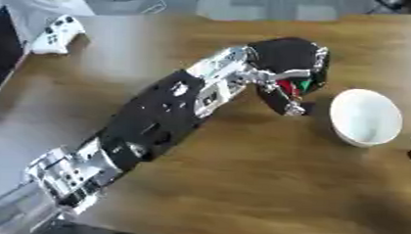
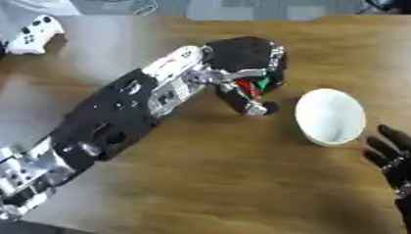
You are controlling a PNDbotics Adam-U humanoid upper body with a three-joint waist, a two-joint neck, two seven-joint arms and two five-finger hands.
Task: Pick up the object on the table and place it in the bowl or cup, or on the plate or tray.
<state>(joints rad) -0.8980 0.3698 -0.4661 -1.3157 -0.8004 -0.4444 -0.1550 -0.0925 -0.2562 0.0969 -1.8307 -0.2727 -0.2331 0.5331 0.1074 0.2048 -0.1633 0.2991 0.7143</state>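
My left arm reaches diagonally across the wooden table, and my left hand (image 1: 288,63) hangs just left of a white bowl (image 1: 366,117). Its fingers are curled around a small red and green object (image 1: 294,87), which shows only between the fingers and thumb. The bowl looks empty and stands a short gap to the right of the hand. My right hand (image 2: 399,157) hangs open at the right edge, fingers pointing left toward the bowl, just right of the bowl.
A white game controller (image 2: 29,33) lies at the far left of the table. A dark flat thing (image 1: 1,53) sits at the left edge beside it. The table's far edge runs along the top, with grey floor beyond.
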